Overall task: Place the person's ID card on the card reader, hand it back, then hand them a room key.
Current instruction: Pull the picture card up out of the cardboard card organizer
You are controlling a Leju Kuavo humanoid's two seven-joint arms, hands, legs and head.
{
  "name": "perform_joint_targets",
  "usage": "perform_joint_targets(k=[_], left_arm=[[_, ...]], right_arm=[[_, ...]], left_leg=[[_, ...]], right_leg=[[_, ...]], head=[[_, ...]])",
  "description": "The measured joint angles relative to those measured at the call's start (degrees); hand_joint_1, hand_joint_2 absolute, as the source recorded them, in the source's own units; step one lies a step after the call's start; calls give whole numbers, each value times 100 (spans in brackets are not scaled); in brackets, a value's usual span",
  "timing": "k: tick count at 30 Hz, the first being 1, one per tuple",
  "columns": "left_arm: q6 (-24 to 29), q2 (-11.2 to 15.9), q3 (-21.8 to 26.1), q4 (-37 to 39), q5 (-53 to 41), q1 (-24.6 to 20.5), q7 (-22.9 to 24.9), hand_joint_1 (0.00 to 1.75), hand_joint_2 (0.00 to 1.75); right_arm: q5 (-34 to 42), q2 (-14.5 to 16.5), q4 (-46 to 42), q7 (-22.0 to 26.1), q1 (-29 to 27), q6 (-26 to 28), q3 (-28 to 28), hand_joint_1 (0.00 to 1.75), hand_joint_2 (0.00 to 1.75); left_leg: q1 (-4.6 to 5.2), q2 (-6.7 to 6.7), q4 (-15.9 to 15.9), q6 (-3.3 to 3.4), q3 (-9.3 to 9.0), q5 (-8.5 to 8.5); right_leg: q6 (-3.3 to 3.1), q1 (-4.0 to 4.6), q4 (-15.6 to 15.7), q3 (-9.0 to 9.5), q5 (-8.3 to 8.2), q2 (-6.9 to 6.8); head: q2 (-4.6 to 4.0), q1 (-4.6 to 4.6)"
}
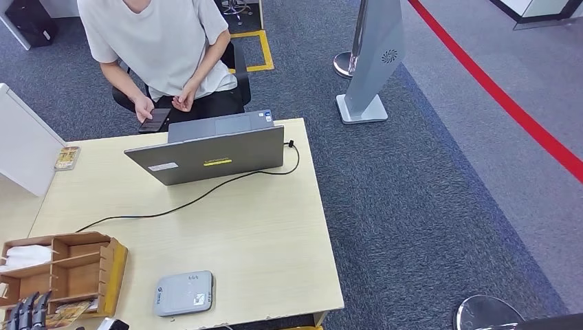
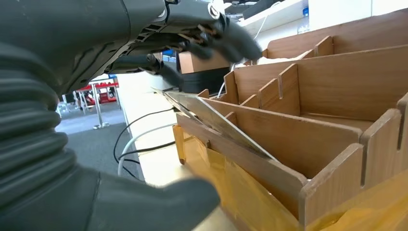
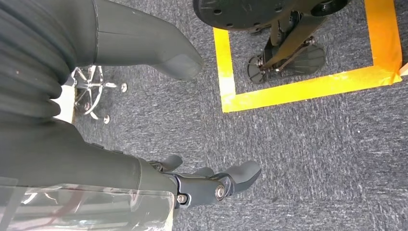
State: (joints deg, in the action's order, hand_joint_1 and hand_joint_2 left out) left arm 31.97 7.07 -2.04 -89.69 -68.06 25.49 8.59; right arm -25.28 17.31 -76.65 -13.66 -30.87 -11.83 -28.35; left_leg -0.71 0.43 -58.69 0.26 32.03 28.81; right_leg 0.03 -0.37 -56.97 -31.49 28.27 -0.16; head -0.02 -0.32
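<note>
down at the near edge of the table (image 1: 261, 227) we see the card reader (image 1: 183, 293), a flat grey pad lying bare, with nothing on top of it. just beside it, at the near left corner, stands the wooden organizer (image 1: 72, 271) with its open compartments; a card (image 2: 216, 122) leans tilted in the front compartment, one end sticking up over the wall, and we cannot tell whether it is a room key.

our left hand (image 1: 27, 309) sits at that corner right by the organizer's front. in the left wrist view its dark fingers (image 2: 226, 33) are stretched out and apart above the compartments, clear of the card and holding nothing.

our right hand (image 3: 202, 185) hangs over the grey carpet (image 3: 312, 159) near a line of yellow tape (image 3: 298, 91); its fingers are slightly curled and apart, with nothing in them.

farther back, near the far edge, an open laptop (image 1: 213, 148) faces away from us, its black cable (image 1: 185, 203) trailing across the table toward the left edge. a small card-like item (image 1: 67, 158) lies at the far left corner. beyond the far edge a person (image 1: 165, 48) in a pale shirt sits holding a dark phone (image 1: 155, 119) in one hand.
</note>
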Motion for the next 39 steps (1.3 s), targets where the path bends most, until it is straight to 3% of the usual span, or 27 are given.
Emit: perform_joint_targets(k=[22,29,32,36,39], left_arm=[[465,228,-155,392,428,-190,-165,175,175],[401,324,-281,194,305,-155,-147,175,175],[293,531,-498,-346,82,-82,0,175,175],[-81,1079,-1000,-1639,-282,-120,295,175,175],[-145,1416,-1218,-2378,-294,-219,221,175,175]], right_arm=[[-118,0,84,94,55,-78,-39,0,175],[-75,0,81,42,48,-22,-39,0,175],[88,0,38,-82,8,102,-22,0,175],[357,0,-86,-240,-85,280,92,0,175],[436,0,-126,-274,-123,320,170,0,175]], left_leg=[[1,0,0,0,-3,0],[-1,0,0,0,-6,0],[-1,-2,-1,0,-7,0],[-1,-5,-1,0,-6,-1],[0,-1,-1,-1,-9,-1]], right_leg=[[0,0,0,4,0,0],[0,0,0,0,0,0],[0,1,0,-6,0,-4],[-1,0,-1,1,-1,-6],[-2,0,-2,5,-2,-3]], head=[[0,-1],[0,-1],[0,0],[0,1],[0,-2]])
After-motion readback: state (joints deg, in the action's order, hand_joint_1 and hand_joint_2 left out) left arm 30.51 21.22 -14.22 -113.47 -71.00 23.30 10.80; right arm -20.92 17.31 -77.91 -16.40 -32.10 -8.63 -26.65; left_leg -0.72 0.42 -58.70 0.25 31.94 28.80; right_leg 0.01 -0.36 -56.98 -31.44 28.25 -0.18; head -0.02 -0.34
